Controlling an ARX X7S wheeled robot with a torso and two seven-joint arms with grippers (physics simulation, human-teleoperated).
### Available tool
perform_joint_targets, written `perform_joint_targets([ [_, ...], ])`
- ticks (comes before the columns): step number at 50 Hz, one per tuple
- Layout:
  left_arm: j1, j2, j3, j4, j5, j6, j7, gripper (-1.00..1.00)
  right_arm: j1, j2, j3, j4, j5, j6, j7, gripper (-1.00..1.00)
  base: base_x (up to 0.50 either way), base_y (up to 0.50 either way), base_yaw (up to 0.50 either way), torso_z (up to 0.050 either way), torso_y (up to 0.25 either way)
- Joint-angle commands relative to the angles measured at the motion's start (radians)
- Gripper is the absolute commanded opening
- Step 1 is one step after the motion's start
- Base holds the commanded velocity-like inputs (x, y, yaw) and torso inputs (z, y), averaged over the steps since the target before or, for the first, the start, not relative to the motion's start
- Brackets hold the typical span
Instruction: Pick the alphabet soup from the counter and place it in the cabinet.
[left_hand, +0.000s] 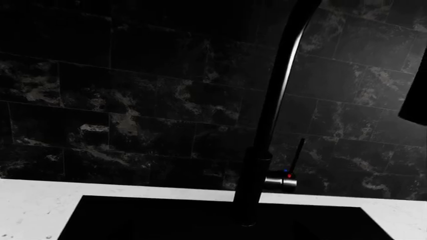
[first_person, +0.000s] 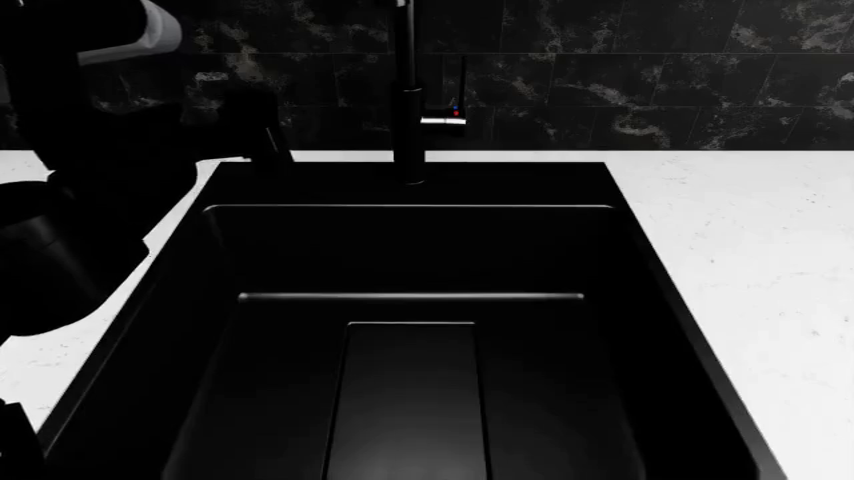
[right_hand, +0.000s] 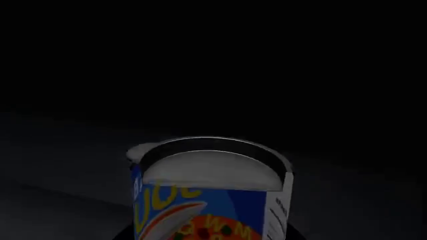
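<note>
Alphabet soup (right_hand: 210, 200) upright beneath right wrist camera, surroundings dark.

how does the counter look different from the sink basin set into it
The counter is white with faint grey speckling; the sink basin is plain black. The counter is a flat top surface, while the sink basin drops below it in stepped levels. The counter reads brightly lit; the sink basin's inside is dark. Both have straight, rectangular edges.
</note>
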Motion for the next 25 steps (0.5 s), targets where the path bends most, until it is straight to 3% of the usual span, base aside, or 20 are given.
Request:
perform_joint_targets([
  [1,0.004,-0.003,-0.005,0.009,-0.015,0.003,-0.012,1.0,-0.101,0.055,-0.013,-0.115,0.188,0.202,0.087,1.0,0.0,0.0,0.0,0.0,0.0],
  [25,0.014,-0.007,-0.011,0.028,-0.049,0.008,-0.04,1.0,-0.191,0.097,0.176,-0.451,0.404,0.388,0.316,1.0,0.0,0.0,0.0,0.0,0.0],
])
